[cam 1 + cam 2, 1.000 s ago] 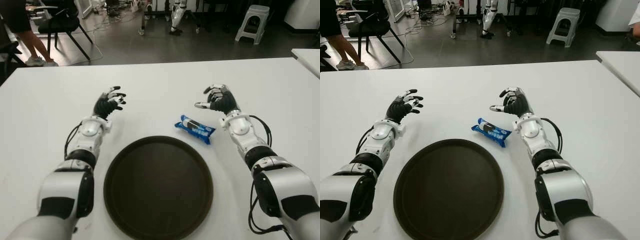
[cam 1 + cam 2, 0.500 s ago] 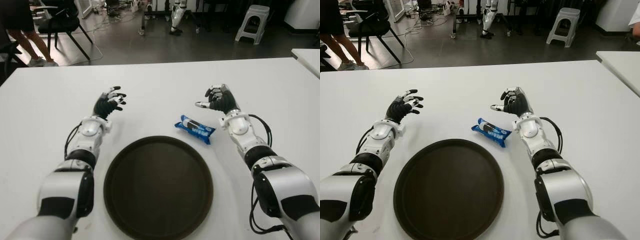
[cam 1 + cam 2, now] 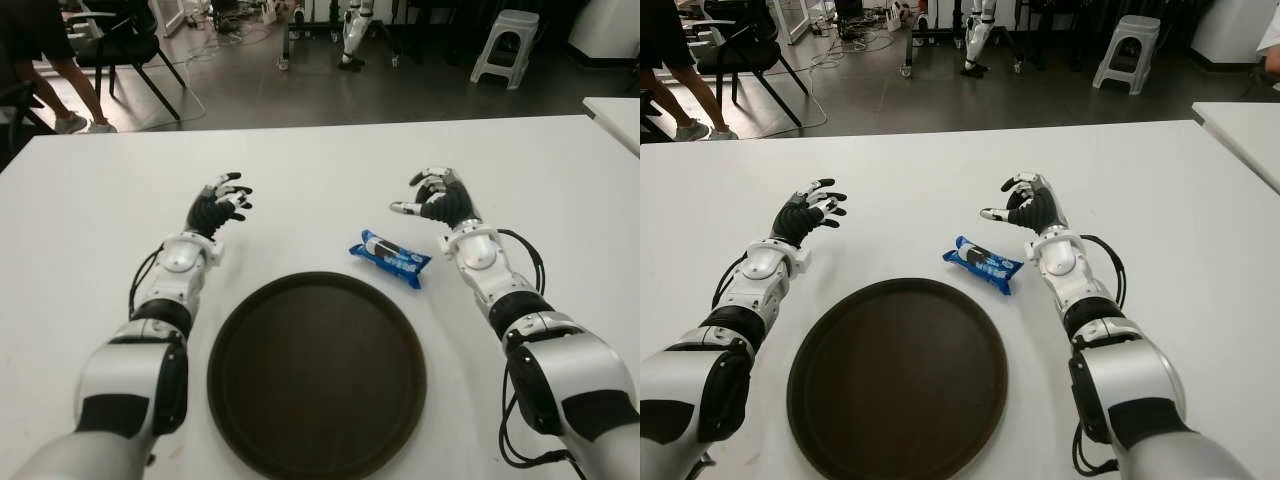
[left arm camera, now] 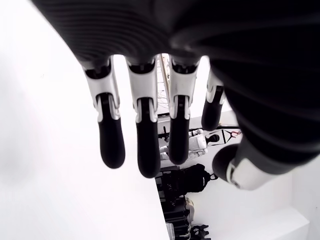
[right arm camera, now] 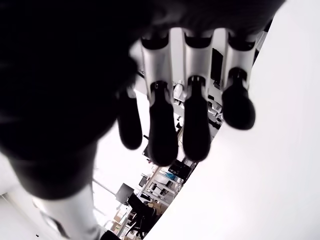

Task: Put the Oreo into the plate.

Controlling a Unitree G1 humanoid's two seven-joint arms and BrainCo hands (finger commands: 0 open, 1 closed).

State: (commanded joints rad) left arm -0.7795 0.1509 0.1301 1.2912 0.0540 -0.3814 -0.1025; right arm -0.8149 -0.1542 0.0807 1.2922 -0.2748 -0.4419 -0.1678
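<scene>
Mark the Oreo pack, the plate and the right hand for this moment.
Oreo pack (image 3: 390, 258), left eye view, middle of the blue wrapper.
plate (image 3: 316, 375), left eye view, bare dark floor of the round plate.
right hand (image 3: 437, 198), left eye view, middle of the open hand, beyond the pack.

Counter (image 3: 320, 160) carries plate (image 3: 316, 372) at the near centre. Oreo pack (image 3: 390, 258) lies flat on counter just beyond plate's far right rim, outside it, not touching. Right hand (image 3: 440, 200) shows beyond and right of Oreo pack, near but apart, fingers (image 5: 162, 130) loosely spread, holding nothing. Left hand (image 3: 217, 207) shows beyond plate's far left rim, well left of pack. Behind counter: floor, chair (image 3: 125, 45) far left, stool (image 3: 505, 42) far right.
</scene>
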